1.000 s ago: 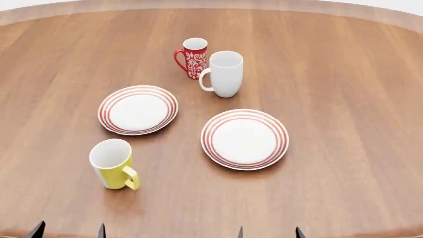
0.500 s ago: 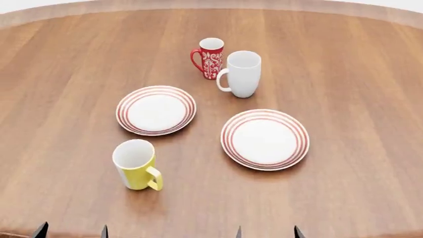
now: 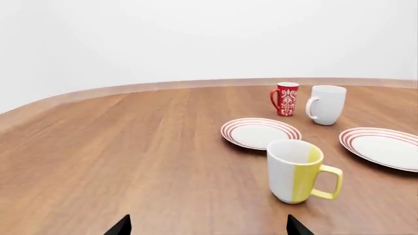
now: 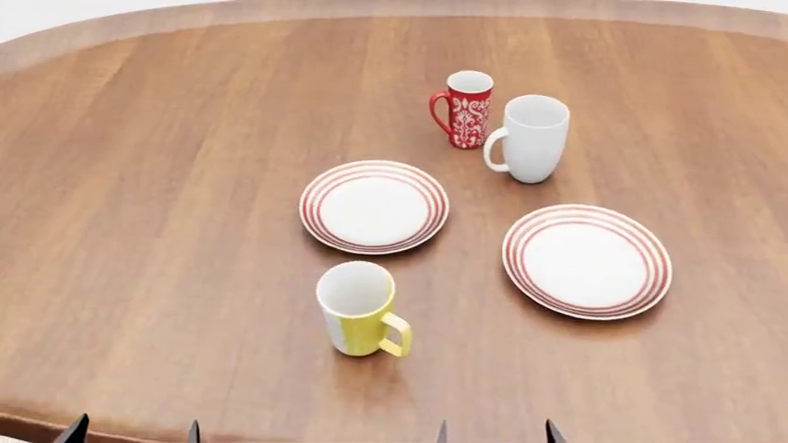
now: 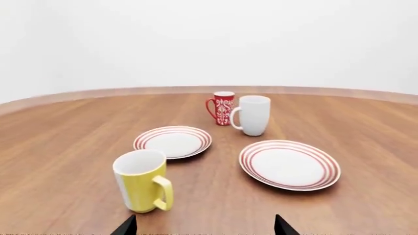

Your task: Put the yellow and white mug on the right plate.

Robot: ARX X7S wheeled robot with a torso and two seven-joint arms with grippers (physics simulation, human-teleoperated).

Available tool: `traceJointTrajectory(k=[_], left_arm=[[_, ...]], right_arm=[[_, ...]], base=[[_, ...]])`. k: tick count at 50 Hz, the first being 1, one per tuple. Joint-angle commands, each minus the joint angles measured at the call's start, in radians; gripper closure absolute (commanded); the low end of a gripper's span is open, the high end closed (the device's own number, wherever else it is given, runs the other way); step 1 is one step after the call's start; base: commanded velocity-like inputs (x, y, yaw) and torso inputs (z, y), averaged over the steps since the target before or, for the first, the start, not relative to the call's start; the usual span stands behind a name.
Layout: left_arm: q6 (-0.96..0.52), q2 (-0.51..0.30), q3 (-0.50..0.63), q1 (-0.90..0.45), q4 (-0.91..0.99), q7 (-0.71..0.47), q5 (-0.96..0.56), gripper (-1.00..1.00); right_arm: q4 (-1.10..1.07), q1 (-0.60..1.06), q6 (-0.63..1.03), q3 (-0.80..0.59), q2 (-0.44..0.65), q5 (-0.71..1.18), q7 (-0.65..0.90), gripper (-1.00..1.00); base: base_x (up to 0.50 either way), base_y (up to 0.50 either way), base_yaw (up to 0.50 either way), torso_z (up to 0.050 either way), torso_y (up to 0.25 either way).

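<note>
Not much of the robot on show here — just fingertips. In the head view, the left gripper (image 4: 133,430) appears only as two small dark points poking up at the frame's lower edge, one a broader black wedge, the other a slimmer grey sliver. The right gripper (image 4: 495,431) is the same story: two thin, dark, pointed tips. From the left wrist camera, its fingertips (image 3: 121,226) read as matte black triangles, sharp-edged and plain, with no markings, screws or cables visible. The right wrist camera matches it — black, angular fingertips (image 5: 126,226), flat in tone. Arms, torso and wrist housings are all out of view.
</note>
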Motion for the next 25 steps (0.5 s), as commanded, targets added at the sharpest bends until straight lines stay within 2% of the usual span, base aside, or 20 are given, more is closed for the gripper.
traceJointTrajectory(k=[1,14,25], left_arm=[[0.004,-0.008,0.014,0.0,-0.002,-0.01,-0.005,-1.0],[0.006,-0.017,0.026,0.0,0.0,-0.019,-0.01,-1.0],[0.013,-0.023,0.035,-0.005,-0.013,-0.027,-0.013,-1.0]], right_arm=[[0.008,0.012,0.021,-0.012,0.011,-0.009,0.026,-1.0],[0.002,0.008,0.005,-0.015,0.021,0.014,0.028,-1.0],[-0.007,0.006,0.004,-0.023,0.028,0.035,0.026,-1.0]], base=[[0.0,0.0,0.0,0.0,0.0],[0.02,0.0,0.0,0.0,0.0],[0.49,0.0,0.0,0.0,0.0]])
